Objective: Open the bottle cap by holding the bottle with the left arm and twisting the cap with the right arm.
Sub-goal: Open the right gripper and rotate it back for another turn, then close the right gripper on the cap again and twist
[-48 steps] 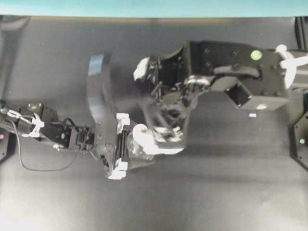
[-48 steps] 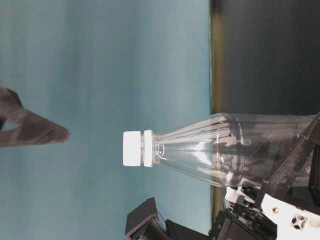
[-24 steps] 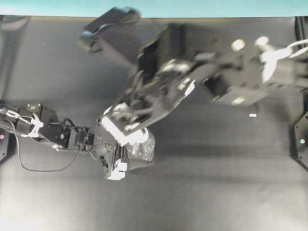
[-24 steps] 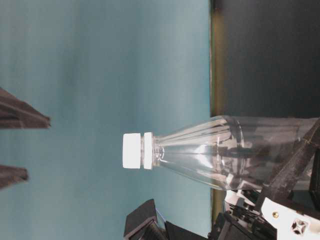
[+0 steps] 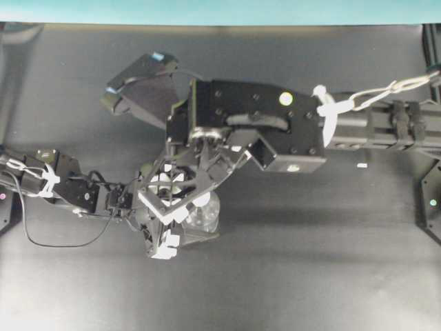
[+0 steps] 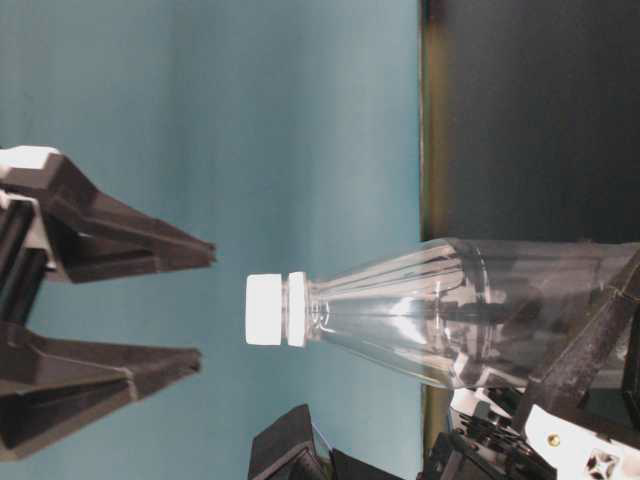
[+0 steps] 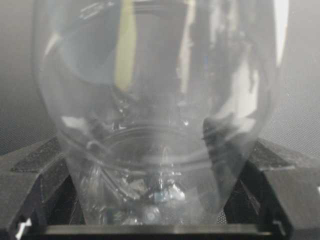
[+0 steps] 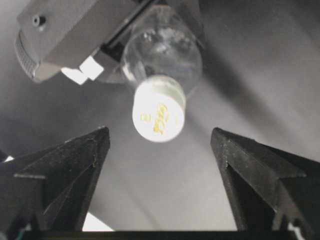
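Right gripper: I am holding it wide open, nothing between the jaws, the two black fingers pointing at the cap and standing just short of it, not touching. From my wrist camera the cap is sitting roughly midway between the two finger tips, a little beyond them, so the line-up is looking good. Left gripper: I am clamping it on the lower body of the bottle, the clear wall filling the space between its black fingers. Bottle: upright on the dark table, held near its base, neck and cap free above the left hand. Step in hand: bringing the right jaws down over the cap. To do it well, I am judging that I should be lowering straight along the bottle's axis until the pads bracket the cap's ribbed side, not the neck ring below it, then closing evenly. Risk: closing off-centre would be pushing the neck sideways against the left grip.
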You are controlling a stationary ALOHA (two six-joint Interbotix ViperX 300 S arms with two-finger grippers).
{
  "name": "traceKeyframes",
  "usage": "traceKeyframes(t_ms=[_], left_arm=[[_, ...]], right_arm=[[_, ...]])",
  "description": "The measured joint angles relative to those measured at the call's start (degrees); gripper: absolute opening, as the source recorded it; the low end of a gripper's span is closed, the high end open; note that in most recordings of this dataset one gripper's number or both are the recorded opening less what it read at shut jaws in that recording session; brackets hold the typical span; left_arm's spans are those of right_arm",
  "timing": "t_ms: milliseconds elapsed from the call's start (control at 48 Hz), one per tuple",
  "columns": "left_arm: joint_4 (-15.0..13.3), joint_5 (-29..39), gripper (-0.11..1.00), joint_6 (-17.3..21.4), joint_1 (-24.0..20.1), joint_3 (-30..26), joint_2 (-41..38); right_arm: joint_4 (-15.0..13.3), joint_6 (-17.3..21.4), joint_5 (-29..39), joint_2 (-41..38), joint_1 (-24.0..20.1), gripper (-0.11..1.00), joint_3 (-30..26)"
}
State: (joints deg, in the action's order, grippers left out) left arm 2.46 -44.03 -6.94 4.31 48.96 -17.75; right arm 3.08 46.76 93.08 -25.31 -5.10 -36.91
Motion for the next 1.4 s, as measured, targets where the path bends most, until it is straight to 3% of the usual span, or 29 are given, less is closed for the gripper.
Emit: traceKeyframes(t_ms=[542,626,771,1043,1168,1397], left_arm=[[0.0,0.0,0.81,0.0,0.0,-0.09,0.0],[0.0,0.0,0.81,0.0,0.0,-0.09,0.0],[0.0,0.0,0.81,-0.09,-0.09,-0.09,0.0],[0.0,0.0,0.81,-0.09,0.0,-0.09,0.0],[0.0,0.0,0.81,-0.09,0.0,-0.09,0.0],[0.0,0.0,0.81,0.0,0.0,-0.09,0.0]], right_arm=[[0.09,0.0,-5.36,1.23,0.0,0.76,7.65],[0.09,-0.09,-5.45,1.23,0.0,0.67,7.82],[0.35,-0.44,-5.71,1.23,-0.09,0.35,7.73],[0.88,-3.69,-5.54,1.23,-0.09,0.35,7.73],[1.23,-9.67,-5.54,1.23,-0.09,0.35,7.56],[1.41,-29.79,-5.36,1.14,-0.09,0.35,7.47]])
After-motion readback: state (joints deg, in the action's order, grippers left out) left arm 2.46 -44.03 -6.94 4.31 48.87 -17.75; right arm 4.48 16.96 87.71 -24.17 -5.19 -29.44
